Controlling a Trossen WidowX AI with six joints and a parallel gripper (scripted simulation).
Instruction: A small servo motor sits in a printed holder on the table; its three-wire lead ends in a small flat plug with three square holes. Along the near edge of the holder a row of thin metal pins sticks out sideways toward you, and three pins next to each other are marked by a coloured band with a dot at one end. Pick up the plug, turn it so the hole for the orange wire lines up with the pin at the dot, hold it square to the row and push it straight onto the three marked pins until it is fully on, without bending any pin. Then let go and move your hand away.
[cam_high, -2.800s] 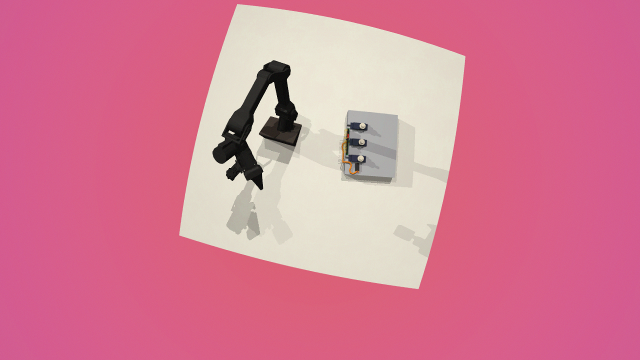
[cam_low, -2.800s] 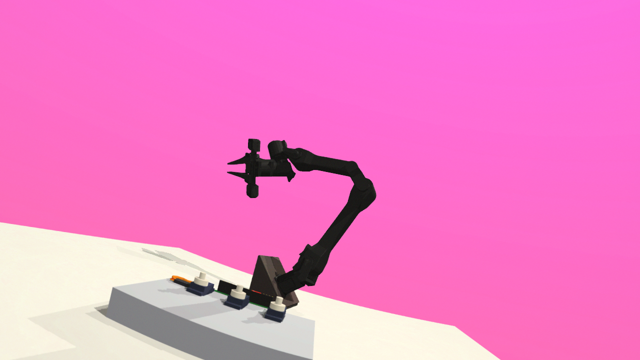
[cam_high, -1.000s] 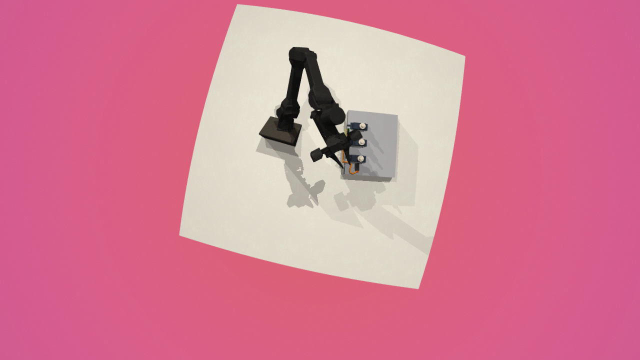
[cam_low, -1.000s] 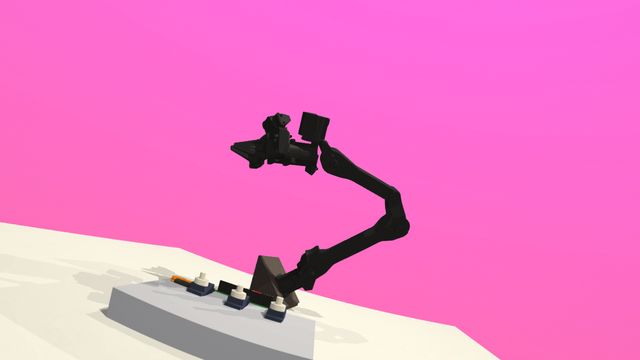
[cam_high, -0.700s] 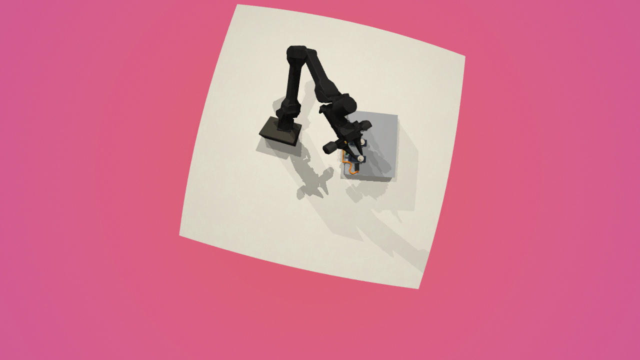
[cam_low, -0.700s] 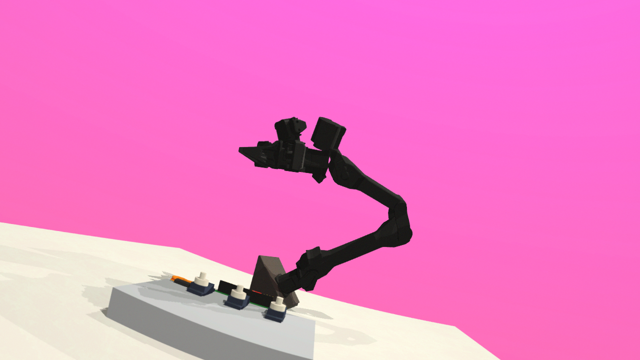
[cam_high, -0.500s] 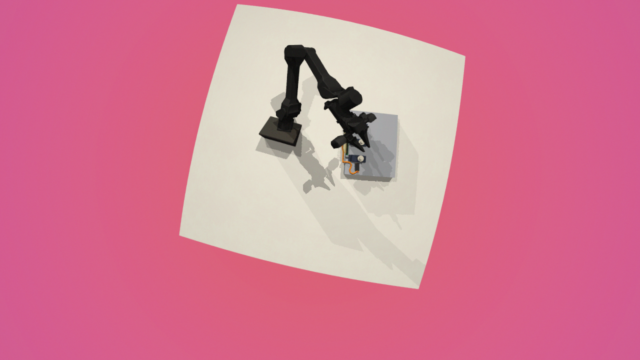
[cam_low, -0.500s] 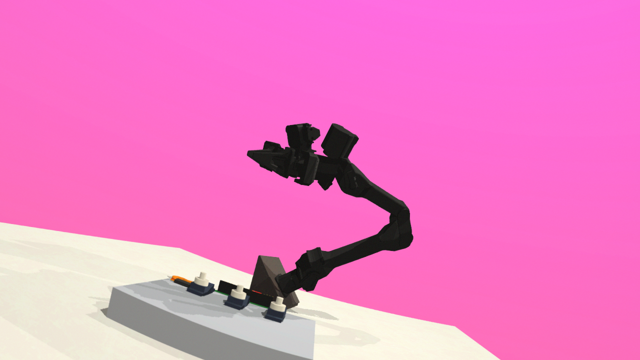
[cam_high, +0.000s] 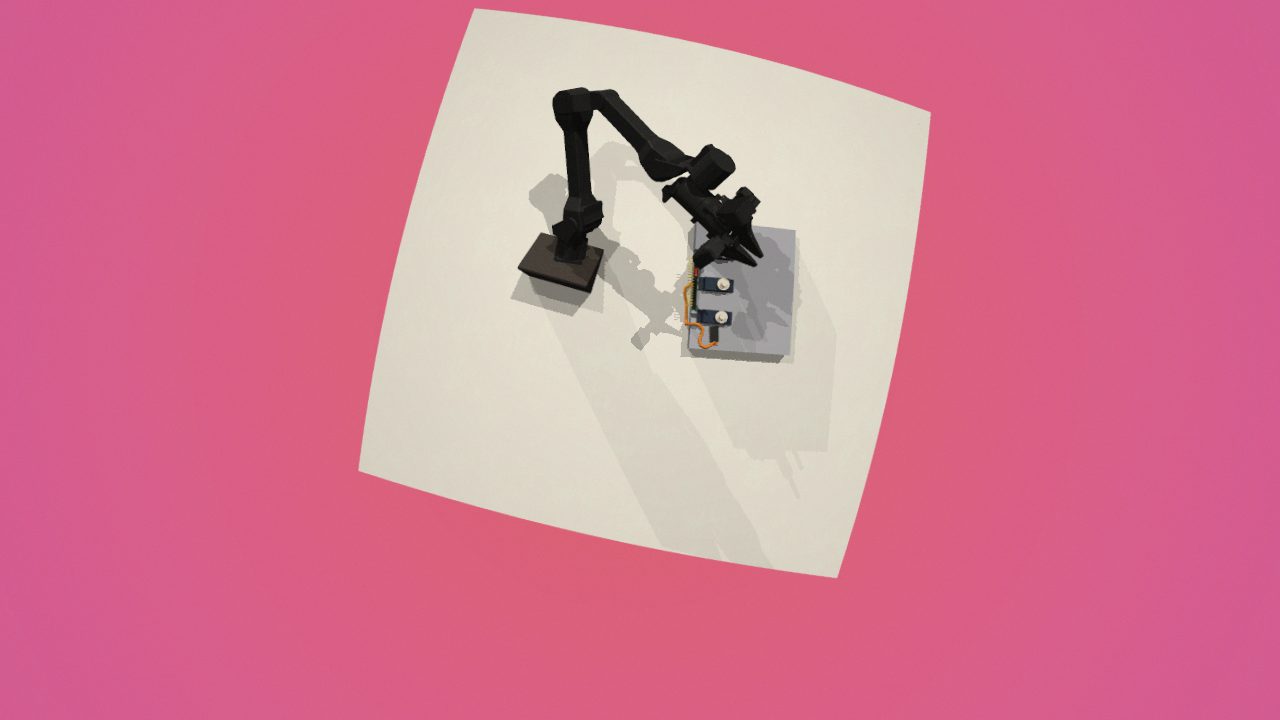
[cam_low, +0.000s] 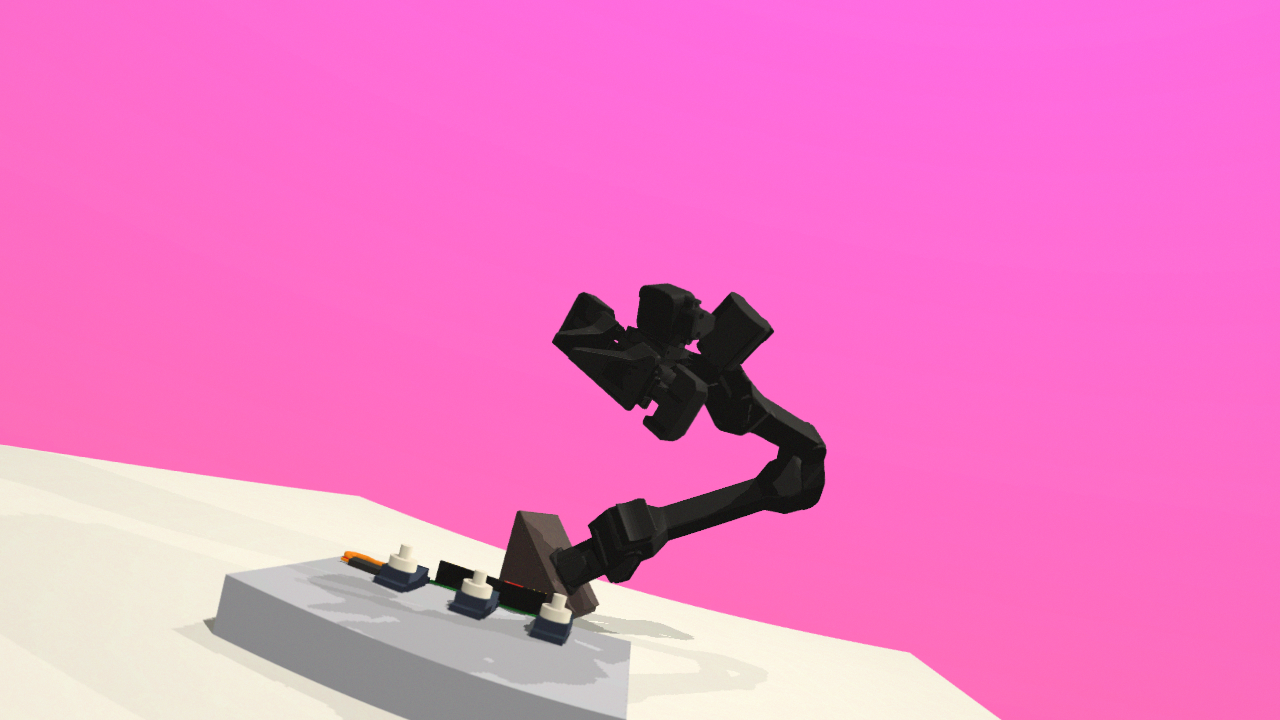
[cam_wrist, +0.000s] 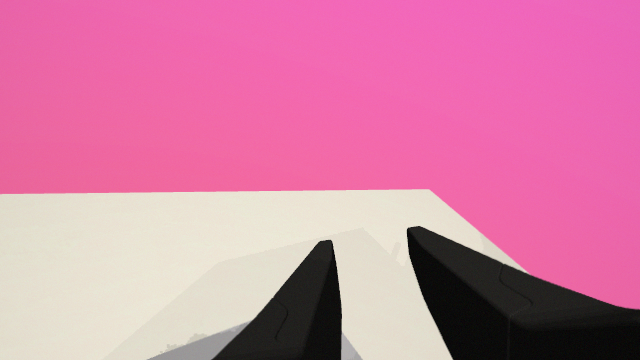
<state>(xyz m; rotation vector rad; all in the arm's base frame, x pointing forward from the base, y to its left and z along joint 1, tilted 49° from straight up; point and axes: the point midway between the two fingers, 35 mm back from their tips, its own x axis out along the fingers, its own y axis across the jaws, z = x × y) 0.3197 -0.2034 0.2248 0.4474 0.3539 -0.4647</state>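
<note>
Gripper (cam_high: 758, 260) (cam_low: 562, 347) (cam_wrist: 370, 246) part-open, nothing between fingers, high over the holder (cam_high: 776, 338) (cam_low: 268, 617) (cam_wrist: 200, 346). Plug (cam_high: 713, 334) (cam_low: 365, 564), apparently the black block, lies beside the nearest servo (cam_high: 707, 317) (cam_low: 399, 575). A skewed descent could knock that servo; a sweeping wrist could snag the orange lead (cam_high: 686, 301) (cam_low: 360, 557) or bend left-edge pins. More room rightward.

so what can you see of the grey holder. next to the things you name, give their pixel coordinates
The holder (cam_high: 774, 335) (cam_low: 286, 586) (cam_wrist: 200, 350) is a thick, matte grey block, apparently plastic, lying flat on the pale table (cam_high: 537, 429) (cam_low: 89, 555) (cam_wrist: 75, 250). Three dark blue servos (cam_high: 707, 284) (cam_low: 473, 604) with off-white hubs sit along one side, beside a black strip (cam_low: 523, 598) with a red mark. An orange lead (cam_high: 687, 308) (cam_low: 360, 557) curls at one corner. Shadows cross its top; the claw (cam_high: 758, 259) (cam_low: 562, 347) (cam_wrist: 370, 246) hangs above without touching.
</note>
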